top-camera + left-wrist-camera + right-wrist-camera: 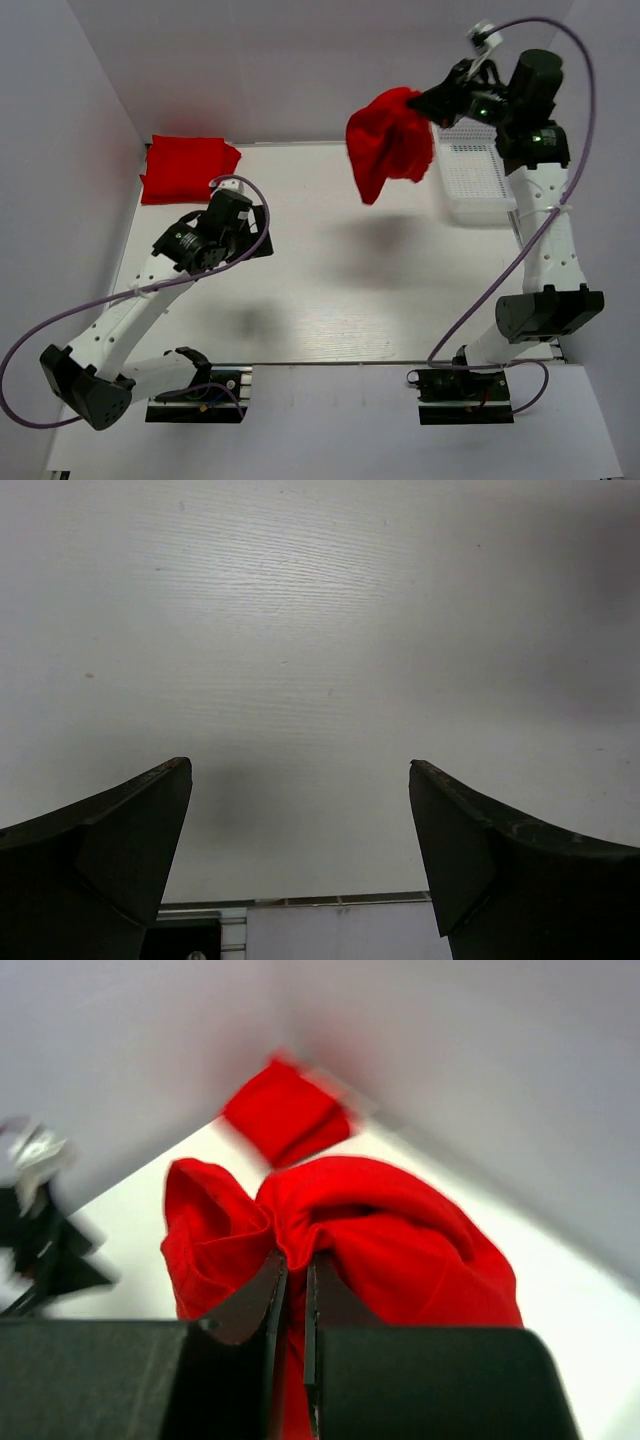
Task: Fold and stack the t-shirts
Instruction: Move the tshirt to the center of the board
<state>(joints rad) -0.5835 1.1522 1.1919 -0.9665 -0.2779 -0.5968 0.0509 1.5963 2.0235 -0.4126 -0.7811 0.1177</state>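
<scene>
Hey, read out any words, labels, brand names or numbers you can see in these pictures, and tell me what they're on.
No readable text anywhere.
The crumpled bright red cloth t-shirt gripped by the right gripper is plain, as is the folded red t-shirt at the far left.
The white plastic mesh basket and the left gripper show no marking.

White walls, pale counter

A pale white wood-grain counter [330, 300] lies boxed in by plain white panel walls [300, 60] on the left, back and right. Even light casts soft grey shadows on its surface
</scene>
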